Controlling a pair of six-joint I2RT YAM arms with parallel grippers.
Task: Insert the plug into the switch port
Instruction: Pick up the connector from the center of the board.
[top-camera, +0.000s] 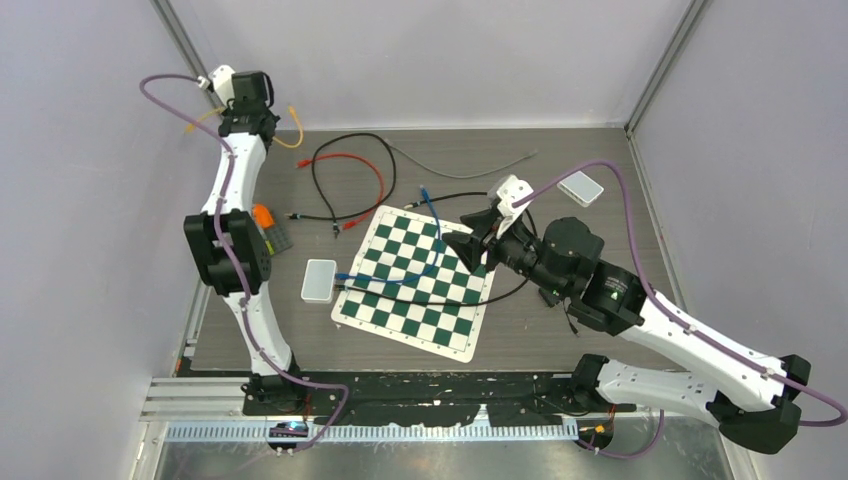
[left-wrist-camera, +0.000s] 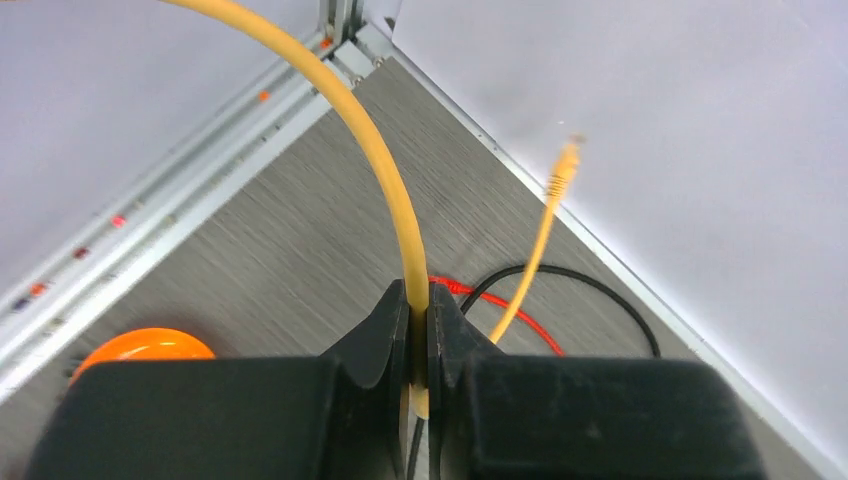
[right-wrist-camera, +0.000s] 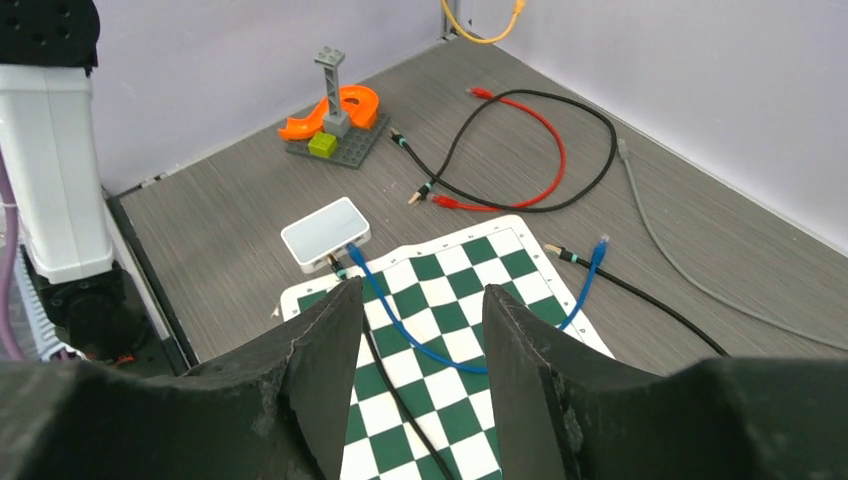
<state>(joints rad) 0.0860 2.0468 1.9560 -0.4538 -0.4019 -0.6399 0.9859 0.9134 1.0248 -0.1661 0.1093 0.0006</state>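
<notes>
The yellow cable (left-wrist-camera: 385, 170) is pinched mid-length by the left end effector (left-wrist-camera: 420, 300), clamped tight, at the tabletop's (top-camera: 520, 335) 11 o'clock corner, and its plug (left-wrist-camera: 563, 165) stands free. Better to regrip nearer the plug before heading for the white switch (top-camera: 319, 280), at the chessboard's (top-camera: 430, 325) 9 o'clock. The right end effector (right-wrist-camera: 422, 295) hangs half-open and empty

The yellow cable (left-wrist-camera: 385, 170) is pinched in the closed left gripper (left-wrist-camera: 420, 300) and arches ahead, with its yellow plug (left-wrist-camera: 562, 170) raised ahead-right of the fingers. The flat white switch (right-wrist-camera: 325, 233) lies ahead-left of the right gripper (right-wrist-camera: 422, 300), with a blue cable (right-wrist-camera: 372, 290) plugged in.
</notes>
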